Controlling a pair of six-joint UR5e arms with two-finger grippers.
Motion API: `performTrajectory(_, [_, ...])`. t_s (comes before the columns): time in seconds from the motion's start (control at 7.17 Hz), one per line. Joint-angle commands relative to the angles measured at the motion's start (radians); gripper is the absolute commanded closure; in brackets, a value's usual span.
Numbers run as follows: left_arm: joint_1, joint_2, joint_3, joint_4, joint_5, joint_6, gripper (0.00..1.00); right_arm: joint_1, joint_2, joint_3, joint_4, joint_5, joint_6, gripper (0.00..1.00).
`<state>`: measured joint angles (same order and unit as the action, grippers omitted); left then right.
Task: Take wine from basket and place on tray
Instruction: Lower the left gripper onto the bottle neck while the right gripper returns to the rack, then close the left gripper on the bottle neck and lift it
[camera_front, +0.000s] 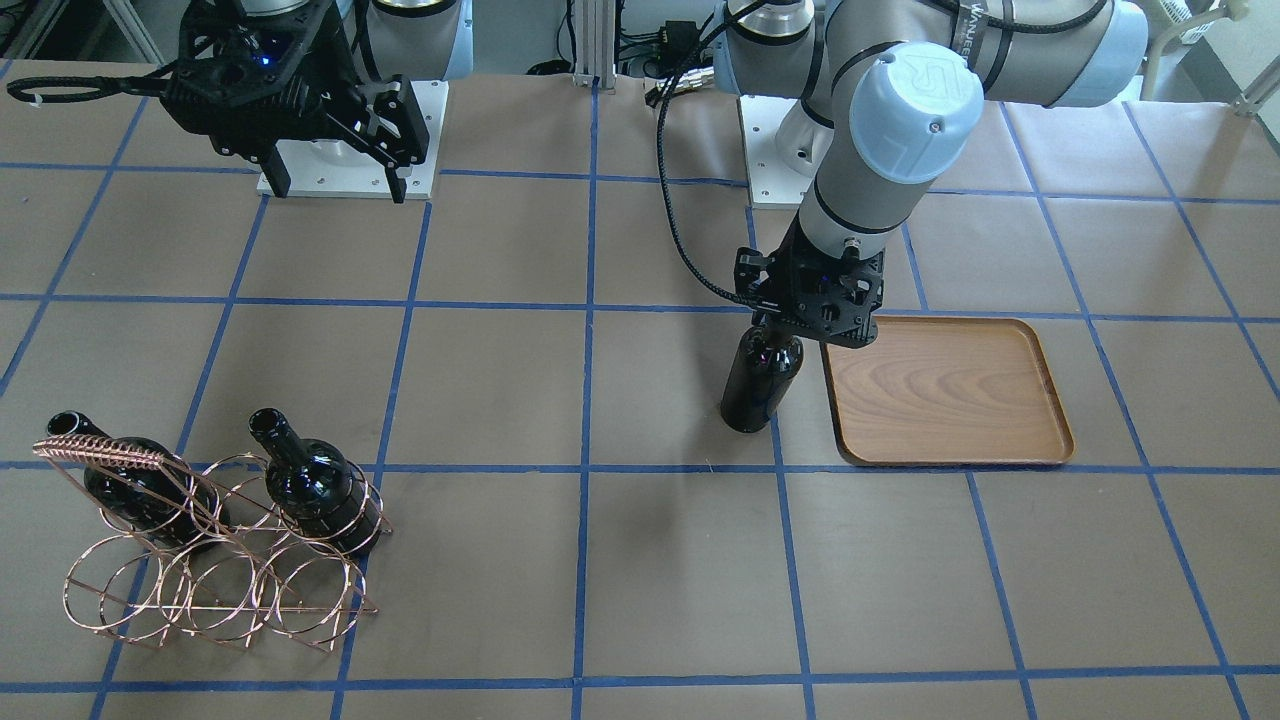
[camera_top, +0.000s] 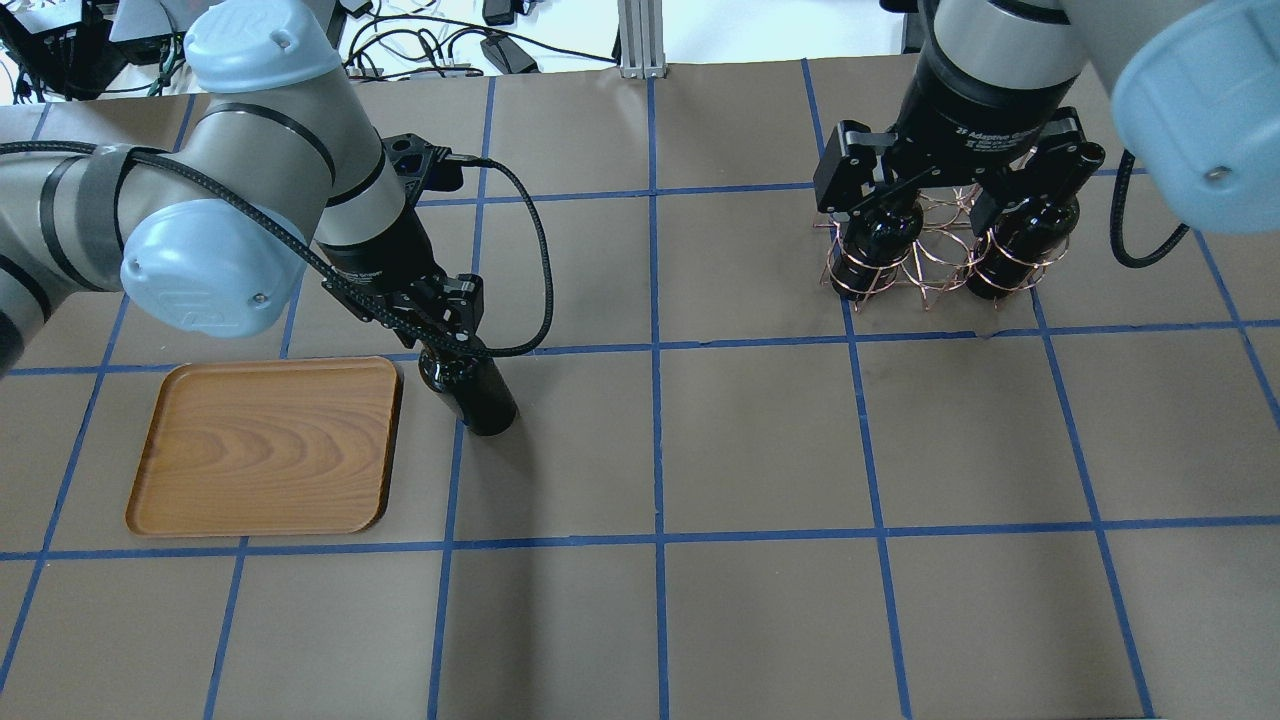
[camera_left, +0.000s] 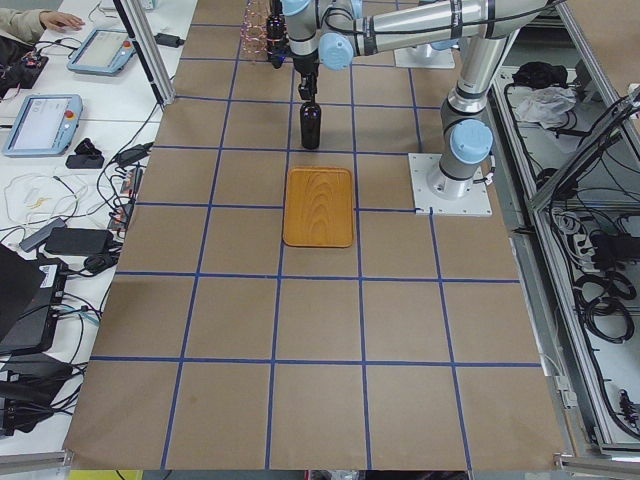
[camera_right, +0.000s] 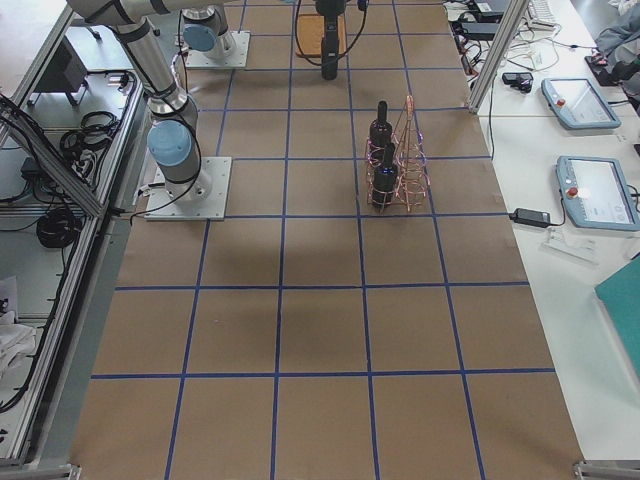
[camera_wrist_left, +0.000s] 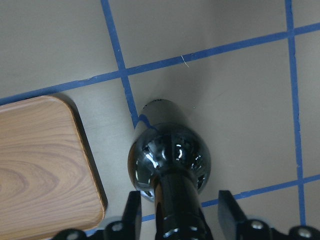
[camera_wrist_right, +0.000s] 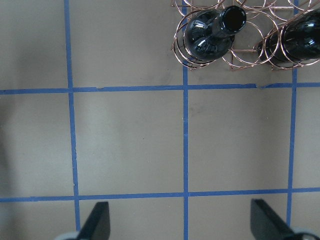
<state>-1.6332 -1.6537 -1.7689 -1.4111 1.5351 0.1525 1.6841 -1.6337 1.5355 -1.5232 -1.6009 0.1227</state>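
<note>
A dark wine bottle (camera_front: 760, 385) stands upright on the table just beside the wooden tray (camera_front: 945, 390), on the side toward the basket. My left gripper (camera_front: 778, 338) is open, its jaws astride the bottle's neck with a gap on each side, as the left wrist view (camera_wrist_left: 177, 215) shows. The bottle (camera_wrist_left: 170, 155) is off the tray (camera_wrist_left: 40, 165). The copper wire basket (camera_front: 215, 560) holds two more dark bottles (camera_front: 135, 490) (camera_front: 315, 490). My right gripper (camera_front: 340, 190) is open and empty, raised high above the table, with the basket (camera_wrist_right: 240, 55) at the top of its wrist view.
The table is brown paper with a blue tape grid. Both arm bases (camera_front: 350, 150) stand at the robot's edge. In the overhead view my right gripper (camera_top: 960, 185) overlaps the basket (camera_top: 930, 270). Operator desks with pendants (camera_right: 585, 190) lie beyond the table.
</note>
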Motion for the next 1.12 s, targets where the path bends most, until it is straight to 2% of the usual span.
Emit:
performTrajectory(0.0, [-0.001,-0.001,0.000,-0.011,-0.001,-0.002,0.59,0.000,0.000,0.000,0.000,-0.001,0.000,0.00])
performTrajectory(0.28, [-0.001,0.000,0.000,-0.019,0.003,-0.004,0.59,0.000,0.000,0.000,0.000,-0.001,0.000,0.00])
performTrajectory(0.42, [0.001,-0.001,0.002,-0.019,0.002,-0.002,0.64,0.000,0.000,0.000,0.000,0.002,0.000,0.00])
performTrajectory(0.56, [0.001,-0.002,0.003,-0.019,0.002,-0.002,1.00,0.000,0.000,0.000,0.000,0.001,0.000,0.00])
performTrajectory(0.84, [0.013,0.008,0.031,-0.041,0.013,0.001,1.00,0.000,0.000,0.000,0.000,0.001,0.000,0.00])
performTrajectory(0.98, [0.021,0.008,0.084,-0.099,0.017,0.002,1.00,0.000,0.000,0.000,0.000,0.001,0.000,0.00])
